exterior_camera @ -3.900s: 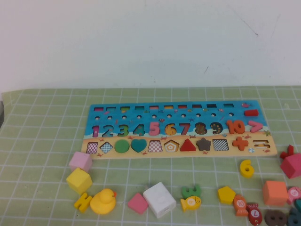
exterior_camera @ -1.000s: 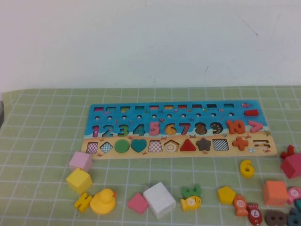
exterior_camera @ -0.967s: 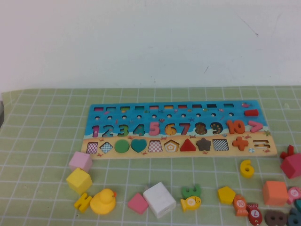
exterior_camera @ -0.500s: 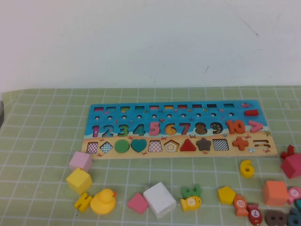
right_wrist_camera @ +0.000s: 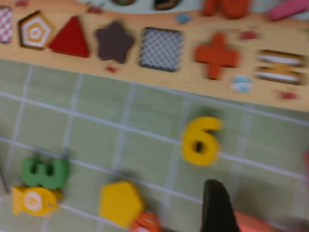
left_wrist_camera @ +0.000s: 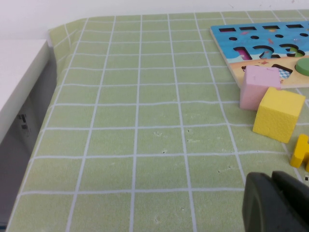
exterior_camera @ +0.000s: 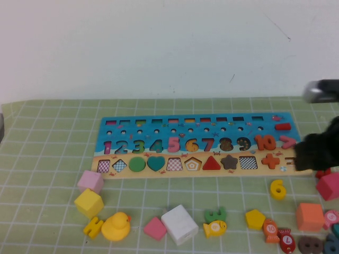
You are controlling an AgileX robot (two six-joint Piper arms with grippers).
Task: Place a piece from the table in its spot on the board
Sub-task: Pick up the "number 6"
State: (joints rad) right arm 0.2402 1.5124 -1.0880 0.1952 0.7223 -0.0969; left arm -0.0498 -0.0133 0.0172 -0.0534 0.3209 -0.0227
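Numeral 6 (exterior_camera: 277, 189) flat on mat, just below board (exterior_camera: 201, 145) lower right corner, untouched. Right gripper (right_wrist_camera: 219, 205) now in over board's right end, absent half a second back; presumably lining up on the 6; finger state: opening. Left gripper (left_wrist_camera: 277, 203) parked well left of board, away from pink block (left_wrist_camera: 258, 87); fingers: cannot tell.

The numeral 6 (exterior_camera: 277, 189) is bright yellow; the puzzle board (exterior_camera: 159, 125) blue above, tan below; the counter (exterior_camera: 47, 159) pale green, white-gridded; the right hand (exterior_camera: 317, 151) seemingly black.
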